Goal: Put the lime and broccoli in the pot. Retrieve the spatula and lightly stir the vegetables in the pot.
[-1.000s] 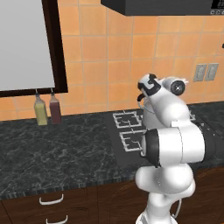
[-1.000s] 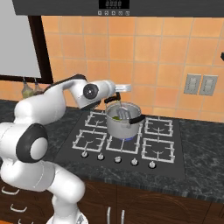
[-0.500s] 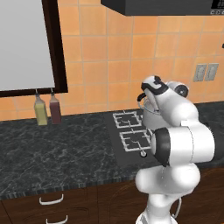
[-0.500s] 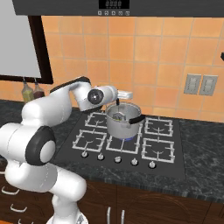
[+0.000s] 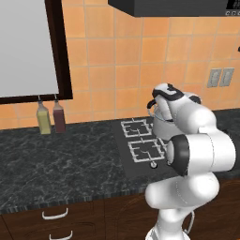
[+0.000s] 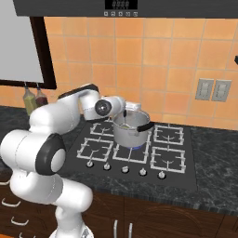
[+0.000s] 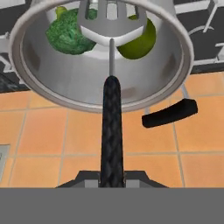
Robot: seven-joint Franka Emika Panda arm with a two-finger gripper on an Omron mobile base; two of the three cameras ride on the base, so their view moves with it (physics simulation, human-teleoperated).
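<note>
- The tool [image 7: 112, 177] is pinched tight on the black handle of the spatula [image 7: 111, 78]; in the hand view the handle runs from the bottom centre straight up into the pot [image 7: 39, 74].
- The spatula's silvery slotted head sits at the top centre of the hand view, inside the pot, between the two vegetables.
- The broccoli [image 7: 65, 33] lies at the upper left inside the pot, just beside the spatula head; whether they touch cannot be told.
- The lime [image 7: 142, 41] lies at the upper right inside the pot, partly behind the edge of the spatula head.
- One black pot handle [image 7: 169, 113] sticks out at the centre right of the hand view.
- In the right base view the pot [image 6: 132, 128] stands on the stove [image 6: 139, 153] at the frame's centre, on a burner with a faint blue glow under it; the arm's hand reaches it from the left.
- In the left base view the pot [image 5: 159, 123] sits right of centre, mostly hidden behind the arm.
- Two bottles [image 5: 50, 118] stand at the left of the left base view, on the dark surface [image 5: 61, 154] against the tiled wall.
- Compared with a second ago, the hand has swung closer over the pot, and the arm's elbow has shifted in both base views; the pot stands on the same burner.
</note>
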